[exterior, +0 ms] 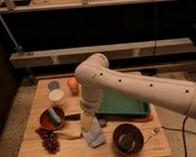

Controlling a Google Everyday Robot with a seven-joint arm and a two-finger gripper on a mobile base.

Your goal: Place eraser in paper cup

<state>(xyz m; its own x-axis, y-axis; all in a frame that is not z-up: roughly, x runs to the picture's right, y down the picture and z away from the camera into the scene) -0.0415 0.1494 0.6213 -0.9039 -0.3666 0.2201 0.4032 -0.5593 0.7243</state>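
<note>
we've got the paper cup [56, 97] near the back left of the table [33, 149], a smaller round container [54, 85] right behind it, and the orange [73, 85] just right of that. in front of the cup sits a bowl [44, 124] with a block [54, 116] in it. the eraser [73, 116] is just right of the bowl. the gripper [87, 121] hangs over the cloth [95, 137], tray [124, 104] to its right, grapes [48, 141] front left.

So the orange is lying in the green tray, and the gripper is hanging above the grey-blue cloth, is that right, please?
Not quite. The camera view shows the orange on the wooden table, outside the green tray, beside the paper cup. The rest holds: the gripper hangs well above the grey-blue cloth near the table's front edge.
</note>
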